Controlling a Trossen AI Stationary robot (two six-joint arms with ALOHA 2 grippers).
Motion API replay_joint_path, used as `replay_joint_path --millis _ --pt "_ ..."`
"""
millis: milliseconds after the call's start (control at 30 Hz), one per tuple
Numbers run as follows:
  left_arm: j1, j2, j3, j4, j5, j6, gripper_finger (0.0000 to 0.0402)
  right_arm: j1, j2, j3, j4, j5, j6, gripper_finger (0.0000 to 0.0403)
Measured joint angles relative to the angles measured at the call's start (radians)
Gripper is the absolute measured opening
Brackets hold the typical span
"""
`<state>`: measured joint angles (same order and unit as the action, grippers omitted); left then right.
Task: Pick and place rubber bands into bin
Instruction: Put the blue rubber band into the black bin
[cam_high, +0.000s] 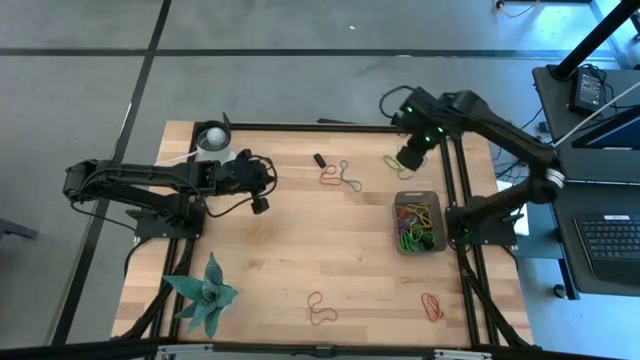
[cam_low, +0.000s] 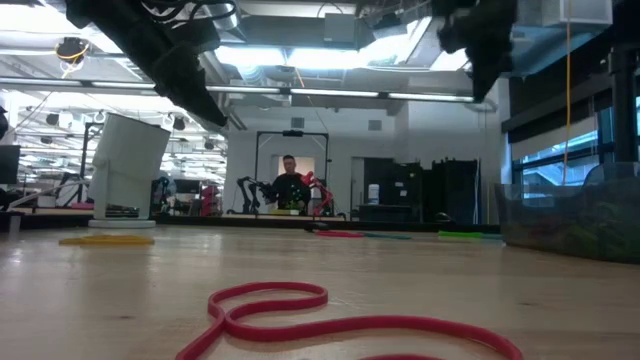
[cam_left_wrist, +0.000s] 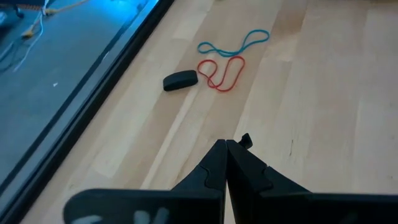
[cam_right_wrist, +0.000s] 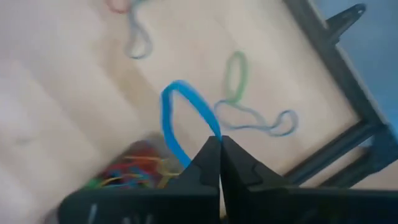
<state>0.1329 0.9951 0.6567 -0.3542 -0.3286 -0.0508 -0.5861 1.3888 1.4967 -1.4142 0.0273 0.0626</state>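
While the right gripper (cam_right_wrist: 219, 144) hangs above the table beyond the bin's (cam_high: 402, 243) far end, its fingers are pinched together on a blue rubber band (cam_right_wrist: 176, 118) that loops out from the tips. The bin holds a tangle of coloured bands. Loose bands (cam_high: 340, 177) lie on the wood left of the bin, near a small black oblong piece (cam_high: 320, 160). The left gripper (cam_left_wrist: 226, 149), fingers together and empty, sits farther left of the bin.
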Motion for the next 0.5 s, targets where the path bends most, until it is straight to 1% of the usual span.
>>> replay_joint_path --millis 167,267,367,500 --pt "0.000 0.000 0.000 0.014 0.000 0.047 0.0002 0.145 -0.088 0.000 -0.088 0.001 0.226 0.0000" --pt "0.000 0.000 0.000 0.051 0.000 0.047 0.0002 0.229 -0.127 -0.025 -0.100 0.003 0.311 0.0000" --pt "0.000 0.000 0.000 0.094 0.001 0.048 0.0002 0.303 -0.172 -0.111 -0.077 0.002 0.368 0.0000" --pt "0.000 0.000 0.000 0.128 0.001 0.048 0.0002 0.382 -0.242 -0.283 -0.002 -0.002 0.480 0.0000"
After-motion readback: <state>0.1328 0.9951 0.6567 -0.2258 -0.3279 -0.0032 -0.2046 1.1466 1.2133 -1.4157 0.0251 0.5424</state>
